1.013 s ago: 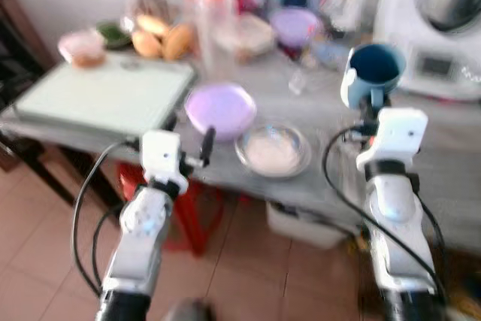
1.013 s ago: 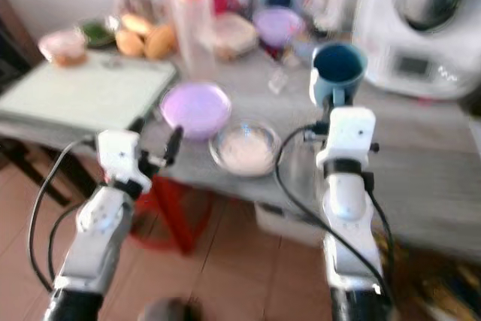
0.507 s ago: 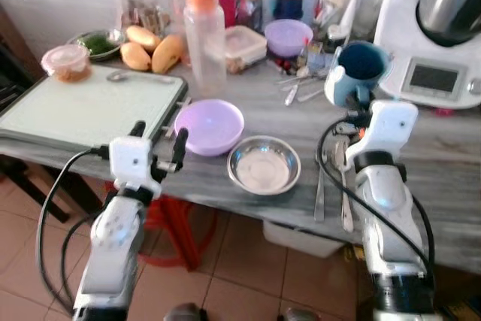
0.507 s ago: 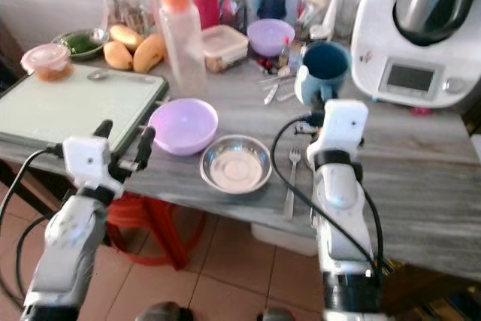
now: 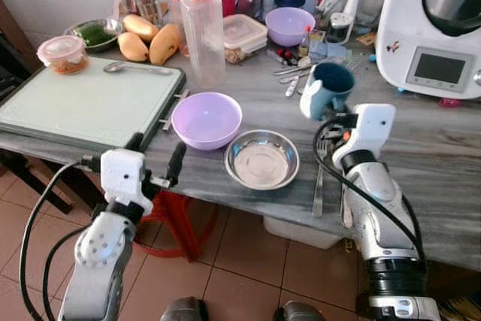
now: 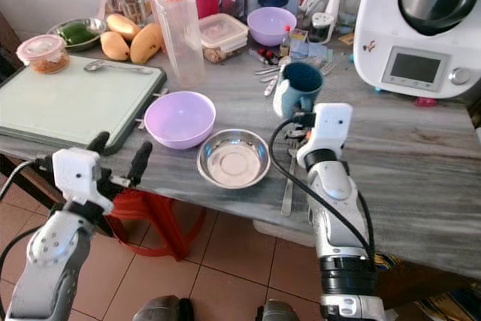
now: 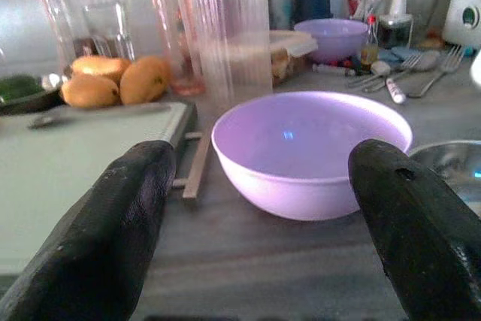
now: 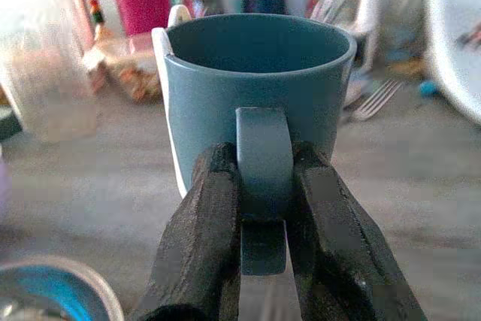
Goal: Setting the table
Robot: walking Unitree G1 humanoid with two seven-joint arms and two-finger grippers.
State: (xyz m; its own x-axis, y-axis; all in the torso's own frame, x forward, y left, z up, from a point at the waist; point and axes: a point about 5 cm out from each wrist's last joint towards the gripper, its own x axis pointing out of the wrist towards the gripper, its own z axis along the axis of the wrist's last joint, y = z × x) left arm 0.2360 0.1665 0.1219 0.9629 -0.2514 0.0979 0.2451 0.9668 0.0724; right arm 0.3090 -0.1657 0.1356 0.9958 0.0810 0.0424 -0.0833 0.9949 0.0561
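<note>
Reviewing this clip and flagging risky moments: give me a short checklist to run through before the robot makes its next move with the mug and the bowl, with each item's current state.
1. Grip on mug: ok. The right gripper is shut on the handle of the blue mug.
2. Mug upright: ok, rim level in the right wrist view.
3. Mug contents: cannot tell; its inside is dark.
4. Left gripper free: ok. The left gripper is open, with nothing between its fingers.
5. Left gripper lined up: ok. It faces the purple bowl, apart from it.
6. Set-down room: not ok close by. The steel bowl and the fork lie right beside the mug.
</note>
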